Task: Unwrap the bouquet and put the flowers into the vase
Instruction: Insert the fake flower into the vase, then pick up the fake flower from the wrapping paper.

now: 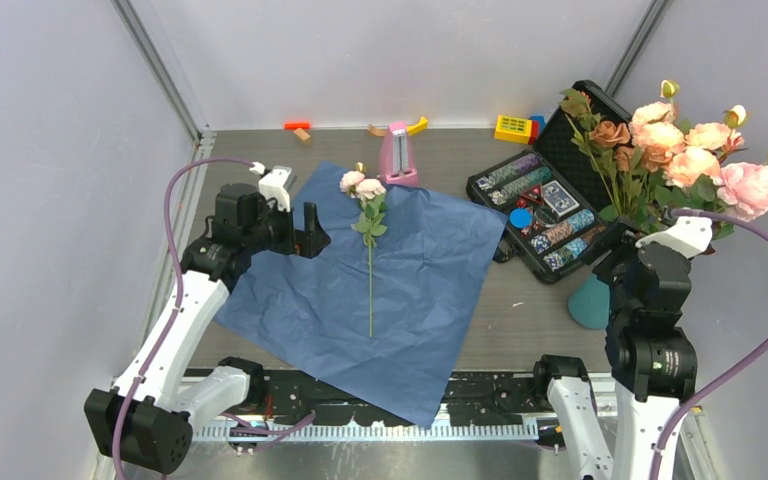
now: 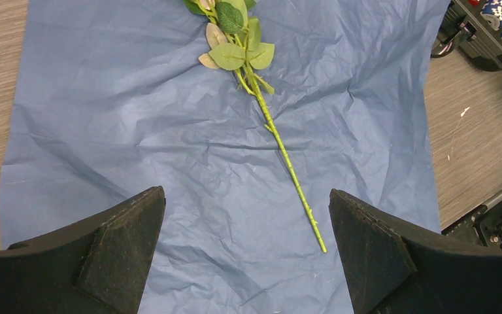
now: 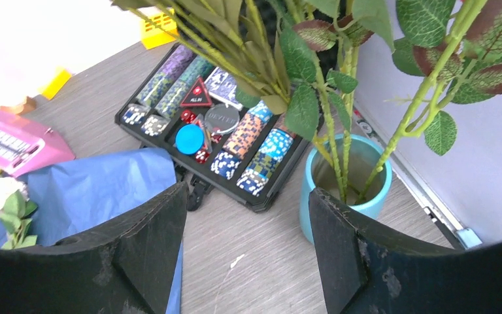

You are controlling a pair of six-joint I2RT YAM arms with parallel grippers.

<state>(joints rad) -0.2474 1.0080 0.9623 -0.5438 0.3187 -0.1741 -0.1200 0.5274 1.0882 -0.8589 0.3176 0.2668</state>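
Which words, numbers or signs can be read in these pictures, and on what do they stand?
Red triangular token in the chip case: lettering, too blurred to read.
Grey disc beside it: lettering, too blurred.
No other text is visible.

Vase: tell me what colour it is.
The vase is plain teal, without pattern. The right wrist view shows it best.

Faint print on red triangle (image 3: 197, 93) and grey disc (image 3: 222, 118) in chip case (image 3: 265, 201); too blurred to read.
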